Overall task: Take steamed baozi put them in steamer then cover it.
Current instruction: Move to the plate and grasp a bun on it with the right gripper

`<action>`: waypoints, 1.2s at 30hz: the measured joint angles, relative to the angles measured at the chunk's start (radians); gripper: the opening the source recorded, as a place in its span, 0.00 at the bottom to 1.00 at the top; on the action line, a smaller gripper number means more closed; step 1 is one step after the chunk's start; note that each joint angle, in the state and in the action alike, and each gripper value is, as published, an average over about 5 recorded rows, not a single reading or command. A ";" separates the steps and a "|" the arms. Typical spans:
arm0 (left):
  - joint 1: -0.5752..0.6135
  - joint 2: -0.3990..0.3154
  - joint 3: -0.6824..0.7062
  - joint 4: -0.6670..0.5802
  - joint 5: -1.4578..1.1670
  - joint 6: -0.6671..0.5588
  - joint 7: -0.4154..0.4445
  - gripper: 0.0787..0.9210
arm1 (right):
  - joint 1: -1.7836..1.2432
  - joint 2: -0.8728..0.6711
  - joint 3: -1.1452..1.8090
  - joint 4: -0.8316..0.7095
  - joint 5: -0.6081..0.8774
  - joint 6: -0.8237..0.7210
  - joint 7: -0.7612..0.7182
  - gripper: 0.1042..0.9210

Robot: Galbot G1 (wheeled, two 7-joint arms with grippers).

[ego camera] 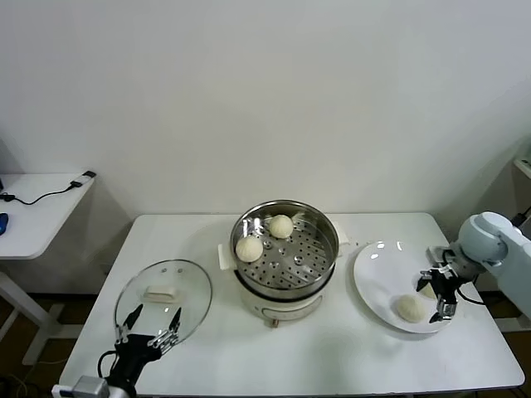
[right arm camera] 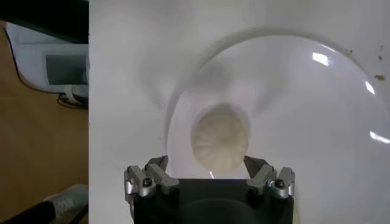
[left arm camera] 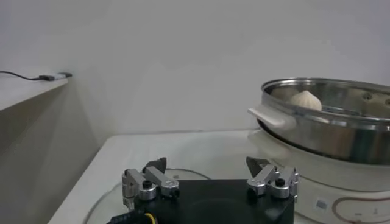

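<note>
The right gripper (ego camera: 441,292) hung over the flat white plate (ego camera: 377,278) at the table's right side, its fingers spread wide on either side of a smooth, round, cream-white steamed bun (right arm camera: 220,140); the wrist view showed the pads still above the bun, not touching it. A second bun (ego camera: 409,308) lay on the same plate, just beside the gripper. Two more buns (ego camera: 249,248) sat on the perforated floor of the round, shiny steel steamer basket (ego camera: 322,231), which stood uncovered on its white cooker base at the middle of the white table (ego camera: 199,230). The round clear glass lid (ego camera: 193,286) with a metal rim lay flat to the steamer's left, its white rectangular handle (ego camera: 160,293) facing up, long axis running roughly left to right. The left gripper (ego camera: 148,330) hovered at the lid's near edge, fingers spread, holding nothing.
</note>
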 measured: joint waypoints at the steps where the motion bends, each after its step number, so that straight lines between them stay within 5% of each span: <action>1: 0.000 0.000 0.000 0.001 0.000 0.000 0.000 0.88 | -0.001 0.004 0.000 -0.006 -0.005 0.003 0.002 0.88; 28: -0.035 0.000 -0.010 0.036 0.000 0.008 0.006 0.88 | 0.040 0.118 -0.065 -0.128 -0.074 0.055 0.012 0.88; 36: -0.036 0.002 -0.009 0.038 -0.001 0.007 0.006 0.88 | 0.038 0.119 -0.065 -0.134 -0.080 0.055 0.012 0.69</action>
